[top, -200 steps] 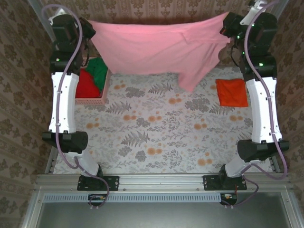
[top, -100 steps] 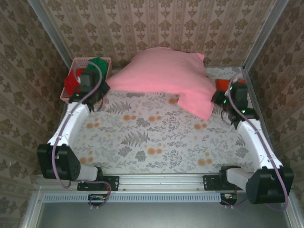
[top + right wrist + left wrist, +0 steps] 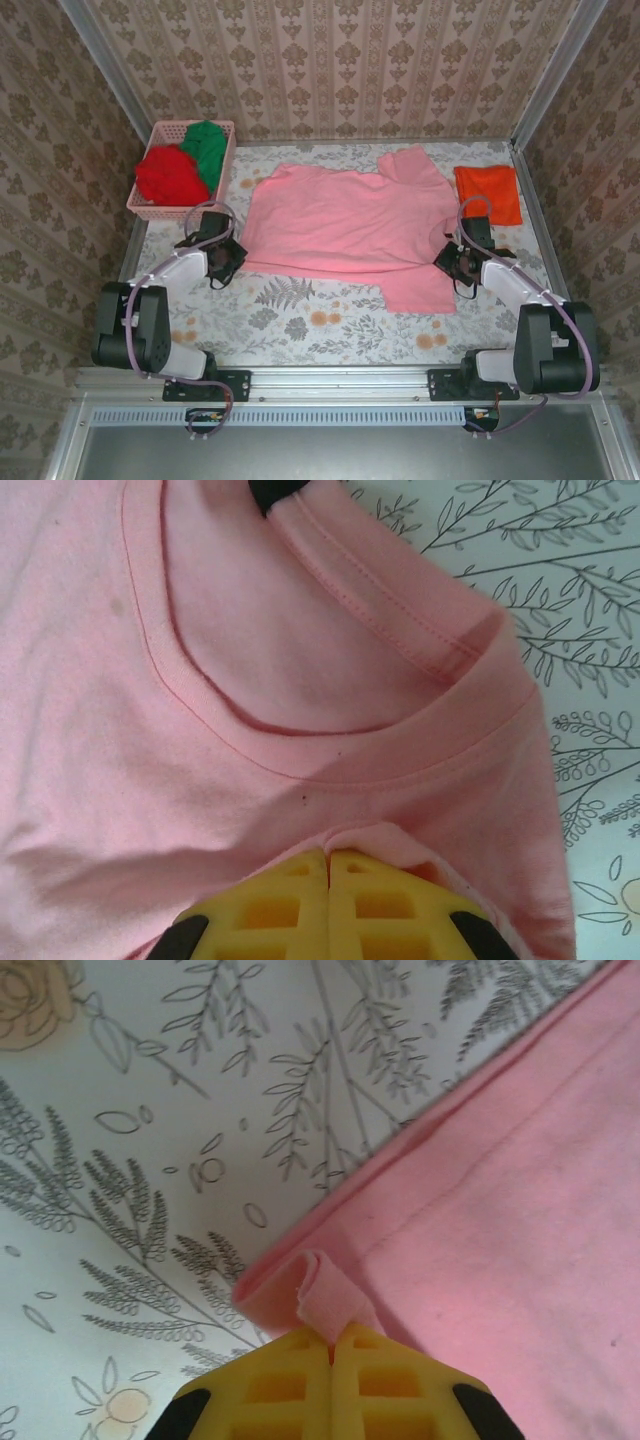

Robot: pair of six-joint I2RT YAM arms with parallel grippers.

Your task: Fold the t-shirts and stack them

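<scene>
The light pink t-shirt point(image 3: 345, 220) lies spread flat across the middle of the table. My left gripper point(image 3: 234, 254) is shut on its near left hem corner; in the left wrist view a small fold of pink cloth point(image 3: 330, 1305) sticks out between the yellow fingers point(image 3: 290, 1385). My right gripper point(image 3: 452, 262) is shut on the shirt just below the collar point(image 3: 330, 765), the cloth bunched at its tips point(image 3: 328, 858). An orange folded t-shirt point(image 3: 487, 193) lies at the back right. Red point(image 3: 165, 177) and green point(image 3: 207, 146) t-shirts sit in the basket.
A pink lattice basket point(image 3: 146, 208) stands at the back left corner. Patterned walls enclose the table on three sides. The floral tablecloth point(image 3: 310, 320) shows bare along the near strip in front of the shirt.
Both arms swung down from high at the back and drew toward me. The pink shirt, which hung stretched in the air, now lies flat on the table. Both grips held.
</scene>
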